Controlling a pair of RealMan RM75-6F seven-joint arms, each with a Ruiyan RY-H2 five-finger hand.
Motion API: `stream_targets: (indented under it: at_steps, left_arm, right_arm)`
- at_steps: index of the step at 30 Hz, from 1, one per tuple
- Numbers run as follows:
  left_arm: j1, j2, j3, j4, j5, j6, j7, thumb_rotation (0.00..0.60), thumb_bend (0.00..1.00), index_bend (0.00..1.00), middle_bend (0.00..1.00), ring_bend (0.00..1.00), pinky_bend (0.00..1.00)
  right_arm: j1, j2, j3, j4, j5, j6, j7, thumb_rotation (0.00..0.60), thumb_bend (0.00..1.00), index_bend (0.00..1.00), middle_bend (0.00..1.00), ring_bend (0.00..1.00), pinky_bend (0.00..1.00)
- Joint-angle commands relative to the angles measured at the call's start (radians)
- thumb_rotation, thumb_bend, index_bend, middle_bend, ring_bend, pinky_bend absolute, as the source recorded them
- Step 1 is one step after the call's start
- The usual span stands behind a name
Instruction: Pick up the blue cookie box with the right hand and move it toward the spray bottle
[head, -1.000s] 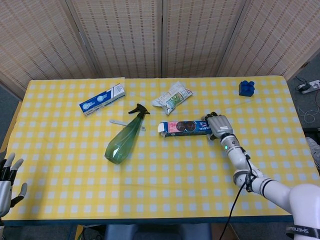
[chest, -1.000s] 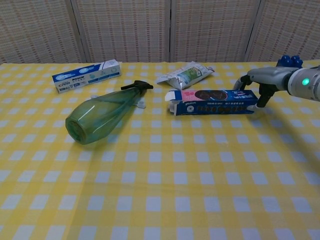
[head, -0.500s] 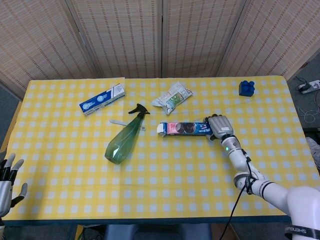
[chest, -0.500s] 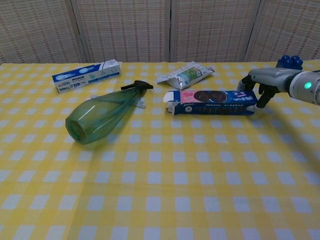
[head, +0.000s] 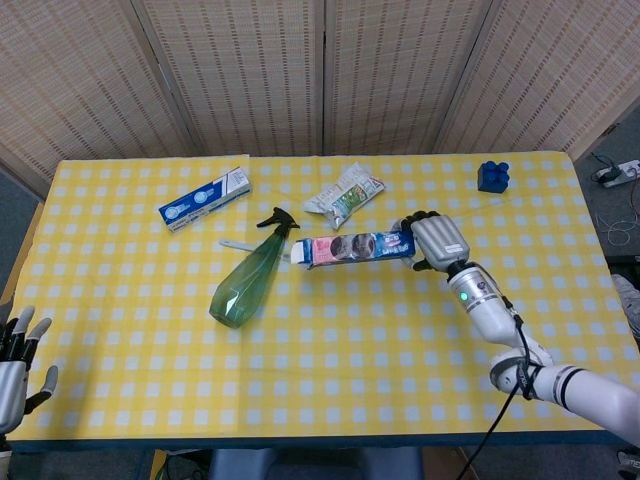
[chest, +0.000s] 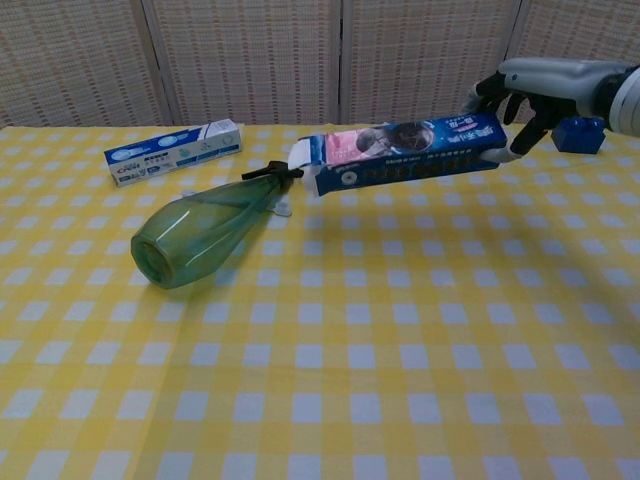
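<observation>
Now: counter (head: 330, 400) draped in a yellow-and-white checked cloth, woven screens behind it. Green spray bottle (head: 249, 275) lies on its side left of centre, black trigger head pointing toward the far edge. Right arm reaches in from the near right corner; the right hand (head: 436, 243) grips one end of the blue cookie box (head: 352, 247), fingers wrapped around that end. In the chest view the blue cookie box (chest: 400, 148) is clear of the cloth, held roughly level with a slight tilt, its shadow on the checks below. Its free end, flap open, sits just beside the bottle's trigger head; whether they touch I cannot tell. Blue-and-white toothpaste box (head: 204, 199) lies toward the far left. Crumpled snack packet (head: 343, 195) lies behind the cookie box. Small blue toy block (head: 492, 176) stands at the far right. Left hand (head: 17, 355) hangs off the near left corner, fingers spread, holding nothing.
</observation>
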Motion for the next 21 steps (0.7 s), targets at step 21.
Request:
stream_targets:
  at_steps: [21]
  left_arm:
    - [-0.003,-0.006,-0.002,0.012,-0.004,-0.009,-0.008,0.600,0.43,0.16,0.00,0.00,0.00]
  right_arm:
    - [0.114,0.165,-0.077,-0.149,0.112,-0.014,-0.538,0.600,0.34,0.43,0.39,0.25,0.28]
